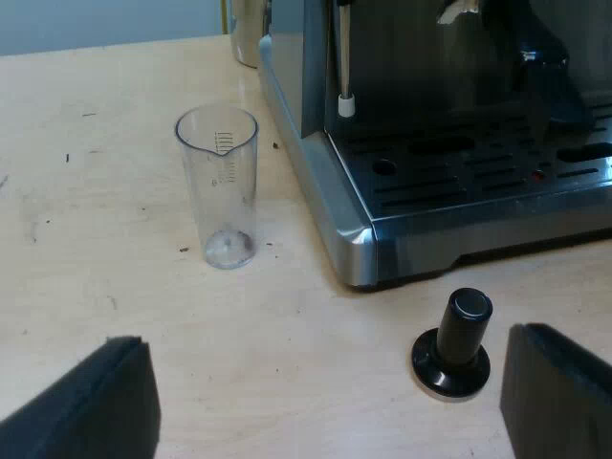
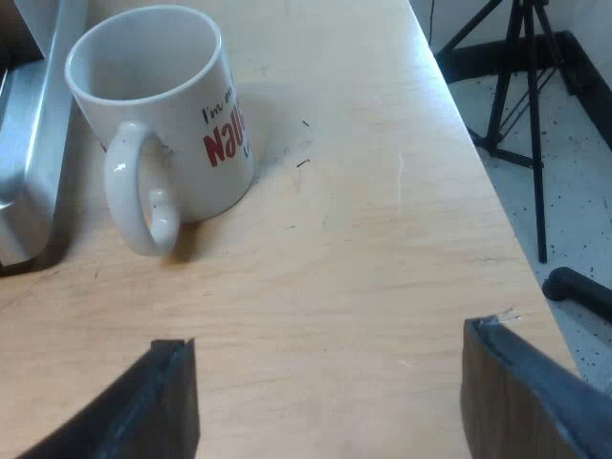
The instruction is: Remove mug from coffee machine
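Right wrist view, mug (image 2: 182, 143) upright on table (image 2: 373, 258), beyond right hand (image 2: 325, 349), hand spread apart

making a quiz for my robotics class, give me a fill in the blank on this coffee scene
The mug stands on the table, and its body is ___. The tamper has a ___ knob. The measuring glass stands ___ beside the espresso machine. The left gripper and the right gripper are both ___.
Missing words: white; black; upright; open.
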Tool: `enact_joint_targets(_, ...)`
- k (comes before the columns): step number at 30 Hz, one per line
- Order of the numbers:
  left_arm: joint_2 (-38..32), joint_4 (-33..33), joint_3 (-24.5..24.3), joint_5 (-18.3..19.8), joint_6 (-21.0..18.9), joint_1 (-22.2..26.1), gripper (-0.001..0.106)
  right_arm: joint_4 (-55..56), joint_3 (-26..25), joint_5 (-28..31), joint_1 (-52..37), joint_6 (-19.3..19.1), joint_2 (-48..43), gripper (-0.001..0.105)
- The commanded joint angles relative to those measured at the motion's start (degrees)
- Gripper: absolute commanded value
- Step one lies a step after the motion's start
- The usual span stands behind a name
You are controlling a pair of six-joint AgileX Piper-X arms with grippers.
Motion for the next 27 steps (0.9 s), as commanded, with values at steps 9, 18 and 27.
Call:
enact_joint_targets(9,-2.1,-0.4,-0.1,-0.2,-0.2,0.2,0.079,-0.1,-0.4,-0.1,-0.1,-0.8,-2.6,0.060)
enact_joint_targets(18,-2.1,-0.5,-0.1,-0.8,0.4,0.2,0.079,-0.1,-0.4,-0.1,-0.1,-0.8,-2.6,0.060)
enact_joint_targets(27,-2.3,-0.4,-0.1,-3.2,0.8,0.2,0.079,-0.1,-0.4,-0.1,-0.1,-0.8,-2.6,0.060)
